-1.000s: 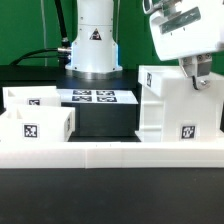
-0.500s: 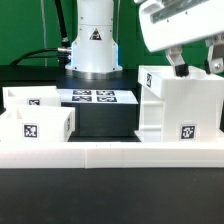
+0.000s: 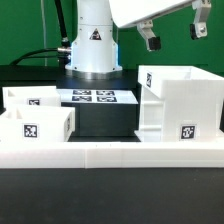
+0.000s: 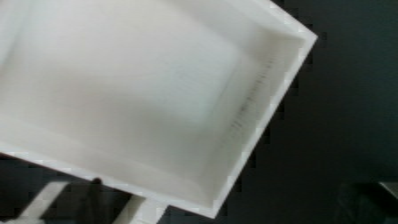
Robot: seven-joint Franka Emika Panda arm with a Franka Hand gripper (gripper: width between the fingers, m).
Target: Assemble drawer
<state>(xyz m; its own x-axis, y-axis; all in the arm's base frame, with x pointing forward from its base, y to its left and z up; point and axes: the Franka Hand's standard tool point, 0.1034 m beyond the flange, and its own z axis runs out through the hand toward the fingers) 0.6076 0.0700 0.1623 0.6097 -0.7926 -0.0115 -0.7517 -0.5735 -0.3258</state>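
White housing (image 3: 180, 105) upright beside border wall (image 3: 100, 152). Gripper (image 3: 173, 34) above it, fingers (image 3: 148, 39) spread, empty. Likely next: fetch front tray (image 3: 42, 122); grip its side squarely, centred, keep level.

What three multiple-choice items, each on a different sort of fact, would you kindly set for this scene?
1. Where does the housing stand?
A. At the exterior view's left
B. At the exterior view's right
C. In the air, held up

2. How many trays are in view?
A. One
B. Two
C. Three

3. How do the jaws of the gripper stand?
A. Shut on a tray
B. Shut on nothing
C. Open, holding nothing

Answers:
1. B: the housing rests on the table at the exterior view's right, below the gripper.
2. B: two trays sit at the exterior view's left, one behind the other.
3. C: the jaws stand apart above the housing with nothing between them.
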